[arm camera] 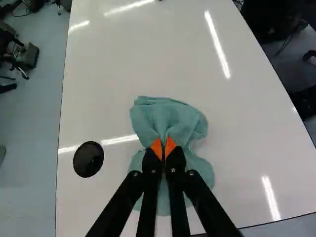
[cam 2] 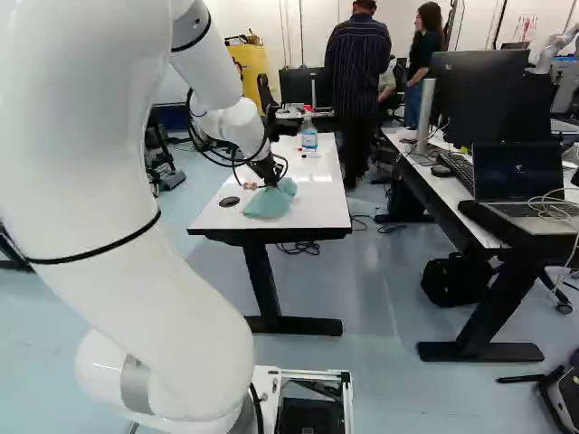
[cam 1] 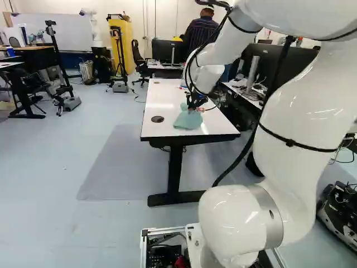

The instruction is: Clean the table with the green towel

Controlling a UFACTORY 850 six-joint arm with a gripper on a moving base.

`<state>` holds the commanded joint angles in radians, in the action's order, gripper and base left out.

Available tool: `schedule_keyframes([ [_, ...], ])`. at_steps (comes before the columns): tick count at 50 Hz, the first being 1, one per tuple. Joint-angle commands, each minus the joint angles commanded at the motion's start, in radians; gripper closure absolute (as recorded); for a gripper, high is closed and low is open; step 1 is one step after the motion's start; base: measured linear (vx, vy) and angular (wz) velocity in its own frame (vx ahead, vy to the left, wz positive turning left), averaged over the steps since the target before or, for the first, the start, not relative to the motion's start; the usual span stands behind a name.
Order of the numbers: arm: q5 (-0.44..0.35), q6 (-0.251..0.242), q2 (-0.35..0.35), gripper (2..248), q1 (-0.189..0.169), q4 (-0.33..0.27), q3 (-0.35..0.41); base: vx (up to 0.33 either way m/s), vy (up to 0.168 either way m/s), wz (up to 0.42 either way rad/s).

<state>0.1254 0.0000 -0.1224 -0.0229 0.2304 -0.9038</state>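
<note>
On the near part of the tabletop point(arm camera: 222, 123), the claw point(arm camera: 163, 147) is pinching the green towel point(arm camera: 165, 116) in a bunch, so the wiping step is apparently starting or running, and the next move is calling for a level, lightly pressed stroke along the tabletop. Toward the tabletop's far end a bottle point(cam 2: 308, 137) is standing in the way of longer strokes, while by its left edge a round black disc point(arm camera: 88, 159) is possibly waiting to snag cloth.

- Green towel point(arm camera: 168, 118): one was present.
- Gripper point(cam 2: 271, 181): one was fitted.
- Orange pads point(arm camera: 156, 148): two were fitted.
- Clear bottle point(cam 2: 309, 140): one was present.
- Laptop point(cam 2: 517, 172): one was present.
</note>
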Motion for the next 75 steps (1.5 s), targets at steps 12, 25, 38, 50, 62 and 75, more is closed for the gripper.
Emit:
schedule_keyframes([
  [12,0.000,0.000,-0.058,222,0.015,0.000,-0.064,0.000,0.000,0.000],
  [25,0.000,0.000,-0.119,222,0.031,0.000,-0.134,0.000,0.000,0.000],
  [38,0.000,0.000,-0.171,222,0.033,0.000,-0.174,0.000,0.000,0.000],
  [50,0.000,0.000,-0.201,222,0.033,0.000,-0.179,0.000,0.000,0.000],
  [62,0.000,0.000,-0.222,222,0.033,0.000,-0.183,0.000,0.000,0.000],
  [75,0.000,0.000,-0.222,222,0.033,0.000,-0.183,0.000,0.000,0.000],
])
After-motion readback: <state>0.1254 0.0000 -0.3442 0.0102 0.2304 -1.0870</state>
